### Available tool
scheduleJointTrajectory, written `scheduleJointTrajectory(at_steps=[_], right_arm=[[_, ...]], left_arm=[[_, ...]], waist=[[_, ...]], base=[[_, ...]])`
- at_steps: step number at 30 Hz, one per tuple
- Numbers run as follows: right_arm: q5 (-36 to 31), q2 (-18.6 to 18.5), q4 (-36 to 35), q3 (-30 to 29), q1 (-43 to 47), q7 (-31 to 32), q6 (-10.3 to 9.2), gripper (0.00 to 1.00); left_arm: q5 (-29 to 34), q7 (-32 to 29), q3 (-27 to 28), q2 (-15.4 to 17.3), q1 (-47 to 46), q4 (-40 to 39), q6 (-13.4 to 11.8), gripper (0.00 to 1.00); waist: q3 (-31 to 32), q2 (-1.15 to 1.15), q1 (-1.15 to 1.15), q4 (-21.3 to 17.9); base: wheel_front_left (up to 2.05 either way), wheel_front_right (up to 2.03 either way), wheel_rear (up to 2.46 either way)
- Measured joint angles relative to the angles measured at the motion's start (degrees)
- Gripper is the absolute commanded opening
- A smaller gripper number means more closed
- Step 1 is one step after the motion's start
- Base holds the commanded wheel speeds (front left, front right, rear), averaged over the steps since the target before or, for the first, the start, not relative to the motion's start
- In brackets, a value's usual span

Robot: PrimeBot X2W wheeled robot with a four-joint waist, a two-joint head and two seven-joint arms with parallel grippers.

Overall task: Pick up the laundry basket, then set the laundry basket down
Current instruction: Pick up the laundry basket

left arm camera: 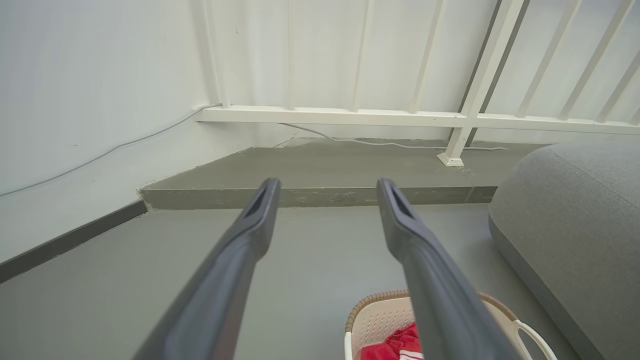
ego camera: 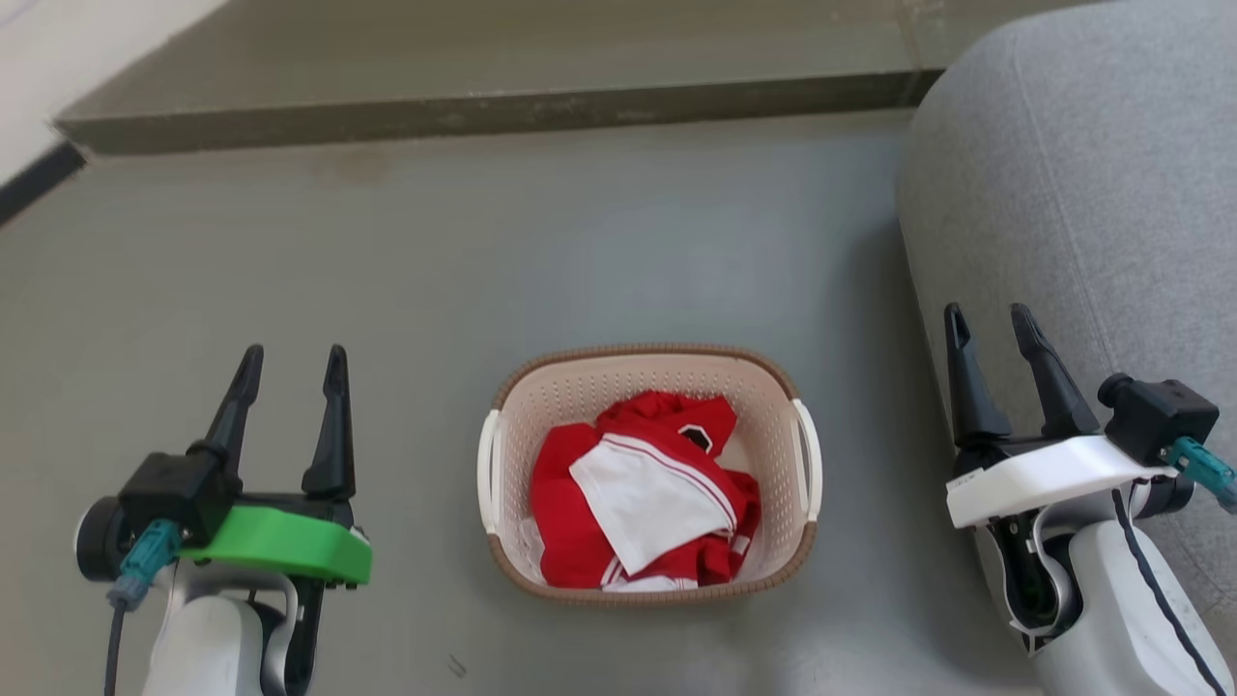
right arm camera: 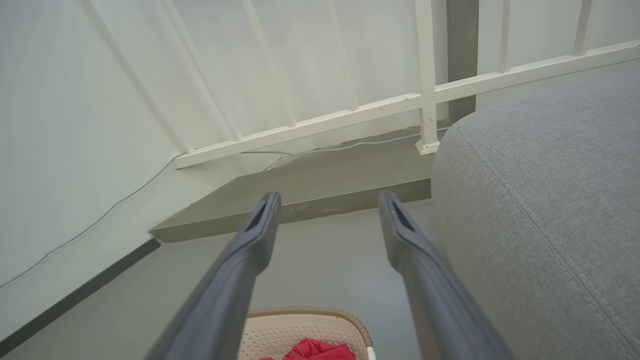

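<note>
Left gripper, right gripper nearest, jaws of both wide, empty. Laundry basket on floor between them, touching neither. Stiff perforated plastic, few clothes inside: probably light. Best hold: white side handles, one per gripper, lift level.

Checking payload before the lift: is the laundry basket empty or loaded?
Loaded. Red and white clothes lie piled inside the laundry basket, covering most of its bottom and staying below the rim.
</note>
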State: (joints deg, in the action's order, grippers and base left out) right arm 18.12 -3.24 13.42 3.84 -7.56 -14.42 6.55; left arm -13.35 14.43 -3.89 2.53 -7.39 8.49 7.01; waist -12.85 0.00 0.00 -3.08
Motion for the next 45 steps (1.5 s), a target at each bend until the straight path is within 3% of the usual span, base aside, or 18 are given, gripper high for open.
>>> scheduleJointTrajectory(at_steps=[15, 34, 45], right_arm=[[1.11, 0.2, 4.48, -0.33, -5.18, 0.0, 0.16, 1.0], [2.34, 0.44, 21.6, 3.37, -13.51, -0.01, 0.51, 1.0], [3.65, 0.35, 28.43, 6.27, -21.69, -0.01, 0.51, 1.0]], left_arm=[[0.0, 0.01, -2.05, -0.13, -7.03, 3.07, 0.05, 1.0], [-2.74, -0.05, -9.47, -0.4, -17.58, 22.92, 0.12, 1.0], [-6.09, -1.85, -11.51, -0.49, -26.88, 29.45, 0.12, 1.0]], waist=[[-10.62, 0.0, 0.0, -1.35], [-22.35, 0.0, 0.01, -0.84], [-29.47, 0.0, 0.01, -0.39]], base=[[0.0, 0.0, 0.0], [0.0, 0.0, 0.0], [0.0, 0.0, 0.0]])
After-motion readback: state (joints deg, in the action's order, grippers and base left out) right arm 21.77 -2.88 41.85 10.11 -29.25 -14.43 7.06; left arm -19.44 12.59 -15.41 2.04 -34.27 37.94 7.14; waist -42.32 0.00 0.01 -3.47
